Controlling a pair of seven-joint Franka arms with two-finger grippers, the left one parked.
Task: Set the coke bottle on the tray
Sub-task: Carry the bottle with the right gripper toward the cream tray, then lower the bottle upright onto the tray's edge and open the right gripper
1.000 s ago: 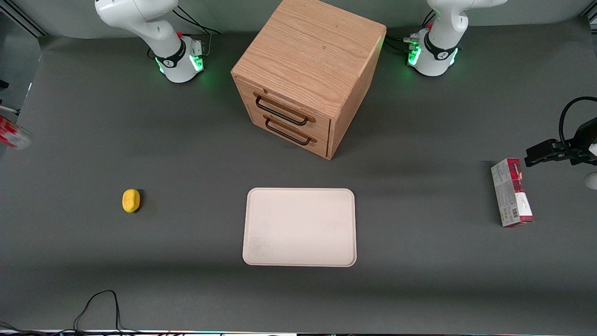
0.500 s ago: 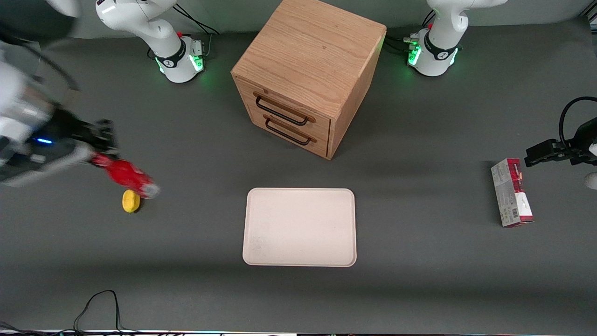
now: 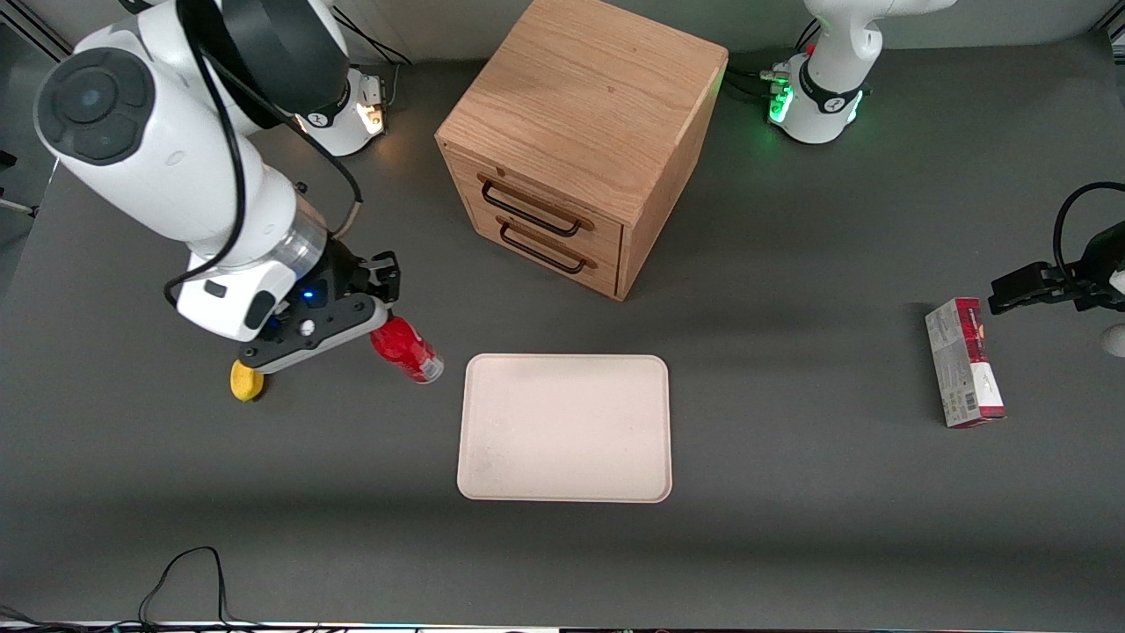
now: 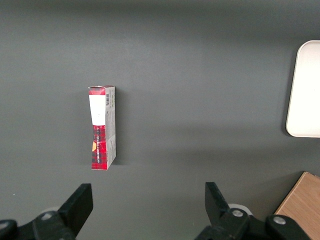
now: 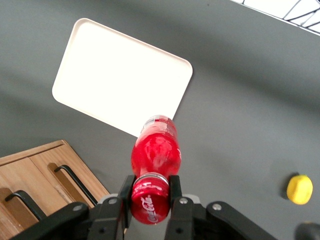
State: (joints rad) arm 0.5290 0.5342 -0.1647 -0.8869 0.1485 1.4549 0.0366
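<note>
Gripper (image 5: 149, 192) clamps glossy red coke bottle (image 5: 155, 150) beside smooth cream tray (image 5: 120, 75).

**Right arm up, pincer clamped on bottle**

Your right arm reaches out from its base over the table, white links bent at the elbow, wrist pointed down. Blue light glows on the wrist housing. The pincer (image 3: 380, 309) hangs above the table, pointing straight down. In the wrist view its two black fingers (image 5: 176, 197) press against either side of the red cap end of the coke bottle (image 3: 406, 349), w/ the bottle's body jutting out past the fingertips at a slant, clear of the table.
</note>
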